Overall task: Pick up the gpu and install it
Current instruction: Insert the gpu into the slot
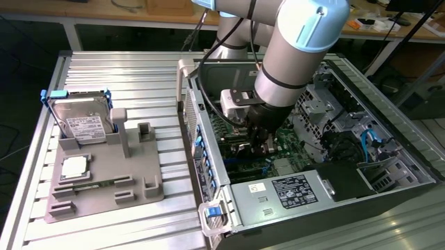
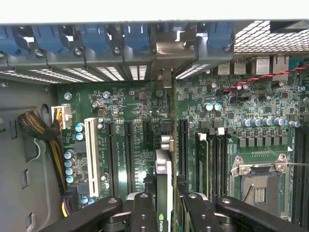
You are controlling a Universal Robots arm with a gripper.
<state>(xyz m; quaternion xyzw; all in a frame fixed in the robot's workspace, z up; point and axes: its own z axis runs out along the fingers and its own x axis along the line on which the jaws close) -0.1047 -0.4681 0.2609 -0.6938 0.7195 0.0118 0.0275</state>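
One arm [image 1: 292, 57]: grey with pale blue caps, reaching down from above into the open computer case [image 1: 193, 112].
gripper [image 1: 259, 141]: low inside the case, over the motherboard [image 1: 286, 136], on the side of the case's rear wall.
grip: the two dark fingers [image 2: 144, 210] are clamped on the gpu [image 2: 163, 181], one against each face.
gpu: inside the case, standing on edge between the fingers, its length running toward the case's rear wall; a green logo shows on its edge by the fingers.
gpu against the board: it lies along the strip between two long black slots [image 2: 129, 154]; whether it sits in a connector I cannot tell.
rear wall of the case: a row of blue latches [image 2: 91, 36] runs along perforated slot covers; a grey metal piece [image 2: 166, 53] stands among them, in line with the card.
white slot [image 2: 91, 157]: inside the case, beside the black slots, toward the braided cable bundle [image 2: 36, 128].
processor socket [image 2: 258, 186]: inside the case, across the gpu from the white slot, beyond the memory slots [image 2: 212, 164].
power supply [image 1: 292, 190]: in the case's near end in the exterior view.
fixture tray [image 1: 139, 179]: outside the case, on the exterior view's left of it, on the slatted metal table [image 1: 125, 67].
hard drive [image 1: 85, 122]: upright in the tray, well apart from the case.
square silver chip [image 1: 74, 166]: flat on the tray, outside the case.
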